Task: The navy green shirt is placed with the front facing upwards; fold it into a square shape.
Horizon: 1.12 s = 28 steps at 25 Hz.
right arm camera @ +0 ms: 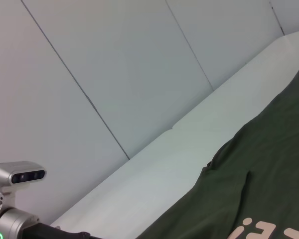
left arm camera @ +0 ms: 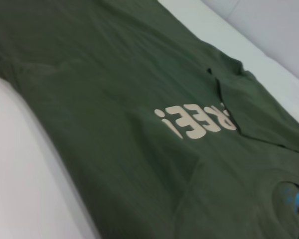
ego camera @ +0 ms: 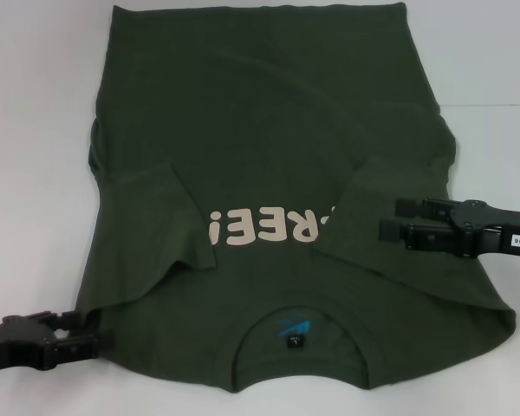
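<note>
Olive-green cloth: the navy green shirt [ego camera: 269,165] lies spread flat on the white bench [ego camera: 35,130], front side up, covering most of the middle of the surface.
Collar: the neck opening sits at the near edge, closest to the robot, with a blue neck label [ego camera: 293,329] showing inside it.
Hem: the bottom edge of the shirt lies at the far side of the bench.
Lettering: cream letters [ego camera: 269,227] run across the chest and read upside down from the head view; the first letter is covered by cloth.
Sleeves: both short sleeves are folded inward onto the body; the left sleeve [ego camera: 160,217] lies beside the exclamation mark, and the right sleeve [ego camera: 373,217] overlaps the other end of the word.
Left pincer [ego camera: 94,334]: low at the near left corner, touching the shirt's shoulder edge; its fingers are open at that edge, not pinching the cloth.
Right pincer [ego camera: 388,218]: over the right side of the shirt, above the folded right sleeve; its 2 fingers are spread apart, with nothing between them.
Wall: pale grey panels [right arm camera: 114,64] rise behind the bench in the right wrist view.
</note>
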Tool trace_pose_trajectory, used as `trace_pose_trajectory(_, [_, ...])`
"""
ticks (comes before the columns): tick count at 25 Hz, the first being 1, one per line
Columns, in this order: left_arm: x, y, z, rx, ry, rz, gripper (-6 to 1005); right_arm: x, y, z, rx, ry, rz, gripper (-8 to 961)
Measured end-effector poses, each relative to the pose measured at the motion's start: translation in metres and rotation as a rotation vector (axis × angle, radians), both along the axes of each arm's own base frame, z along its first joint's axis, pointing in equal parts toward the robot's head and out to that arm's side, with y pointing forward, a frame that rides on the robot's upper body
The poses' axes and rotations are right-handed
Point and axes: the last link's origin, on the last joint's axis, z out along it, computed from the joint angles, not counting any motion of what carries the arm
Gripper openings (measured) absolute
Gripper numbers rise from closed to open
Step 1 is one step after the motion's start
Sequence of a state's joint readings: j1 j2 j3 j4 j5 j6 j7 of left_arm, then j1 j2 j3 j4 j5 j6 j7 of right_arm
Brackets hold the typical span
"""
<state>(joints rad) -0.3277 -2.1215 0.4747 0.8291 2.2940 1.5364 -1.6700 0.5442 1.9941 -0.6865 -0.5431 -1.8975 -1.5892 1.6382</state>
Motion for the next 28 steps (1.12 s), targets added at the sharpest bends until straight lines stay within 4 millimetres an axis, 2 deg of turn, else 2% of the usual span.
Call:
trace_pose_trajectory(12, [-0.012, 0.001, 0.012, 0.070, 0.022, 0.054, 859, -0.001, 0.002, 0.002, 0.009, 0.005, -0.001, 928])
trace_pose_trajectory(28, [-0.013, -0.003, 0.004, 0.017, 0.037, 0.064, 859, -0.002, 0.003, 0.003, 0.012, 0.004, 0.003, 928])
